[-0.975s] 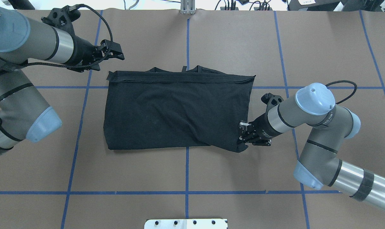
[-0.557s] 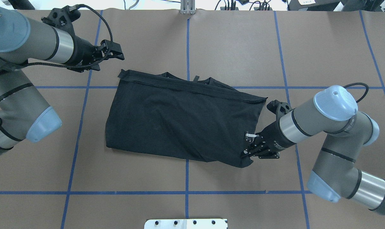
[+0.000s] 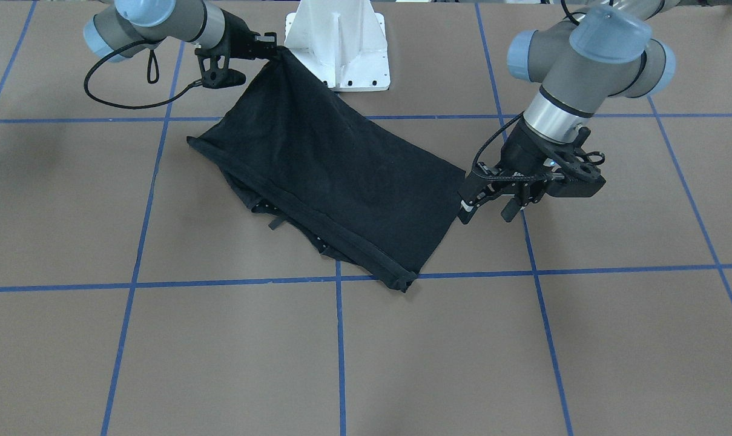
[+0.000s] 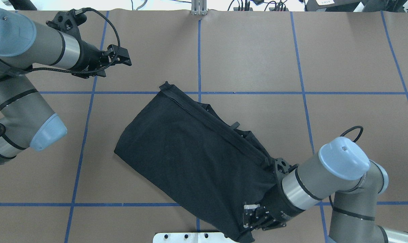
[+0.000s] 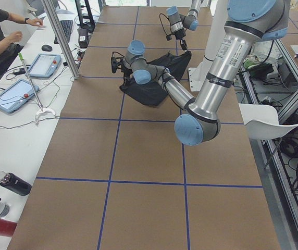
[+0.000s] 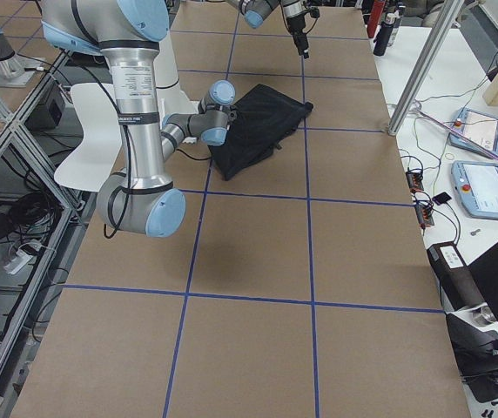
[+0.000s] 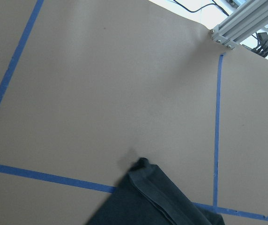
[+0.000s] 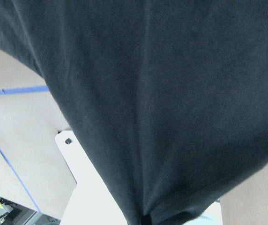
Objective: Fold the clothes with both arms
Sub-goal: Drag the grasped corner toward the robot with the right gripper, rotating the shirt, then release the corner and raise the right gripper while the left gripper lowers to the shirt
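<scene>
The right gripper (image 3: 275, 50) is clenched on one corner of the shirt (image 4: 197, 158). It holds that corner up off the table (image 4: 257, 50), close over the white pedestal (image 3: 341, 48). From the pinch the black cloth runs taut and slopes down, and in the right wrist view it fans out wide above the pedestal's plate. The rest of the shirt lies folded on the brown paper, slanting across the middle of the table. Its banded edge faces away from the robot, and a few scraps of cloth poke out from under it. The far corner sits just past a blue tape line (image 4: 251, 92). Only plain black cloth shows. The left gripper (image 3: 487, 209) hovers off to the shirt's left, clear of the cloth, its fingers spread with nothing between them.
</scene>
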Robot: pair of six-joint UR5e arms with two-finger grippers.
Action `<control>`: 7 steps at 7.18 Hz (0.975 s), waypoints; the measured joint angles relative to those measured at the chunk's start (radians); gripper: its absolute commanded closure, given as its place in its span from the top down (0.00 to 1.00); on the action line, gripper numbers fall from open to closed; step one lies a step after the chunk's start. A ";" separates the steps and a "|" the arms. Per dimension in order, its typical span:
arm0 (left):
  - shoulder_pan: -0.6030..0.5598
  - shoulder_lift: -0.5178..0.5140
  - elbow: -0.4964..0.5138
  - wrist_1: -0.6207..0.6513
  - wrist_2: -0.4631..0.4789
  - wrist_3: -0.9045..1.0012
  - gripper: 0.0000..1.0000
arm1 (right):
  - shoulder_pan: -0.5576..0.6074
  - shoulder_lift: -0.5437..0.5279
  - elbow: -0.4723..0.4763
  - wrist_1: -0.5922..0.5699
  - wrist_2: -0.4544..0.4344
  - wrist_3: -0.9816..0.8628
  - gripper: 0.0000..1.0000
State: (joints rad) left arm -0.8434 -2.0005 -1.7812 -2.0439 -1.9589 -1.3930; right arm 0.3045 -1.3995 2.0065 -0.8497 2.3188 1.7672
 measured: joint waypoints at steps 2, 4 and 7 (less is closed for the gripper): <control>0.005 0.000 0.013 -0.002 -0.001 0.000 1.00 | -0.073 0.001 0.032 0.001 -0.001 0.039 0.99; 0.018 0.000 0.032 -0.007 -0.002 0.000 1.00 | -0.035 -0.003 0.021 0.000 -0.004 0.046 1.00; 0.036 0.030 0.009 -0.007 -0.031 -0.001 1.00 | 0.116 -0.001 -0.007 -0.001 0.026 0.041 1.00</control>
State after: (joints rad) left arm -0.8073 -1.9703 -1.7721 -2.0511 -1.9900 -1.3942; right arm 0.4206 -1.4005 1.9997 -0.8508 2.3450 1.8086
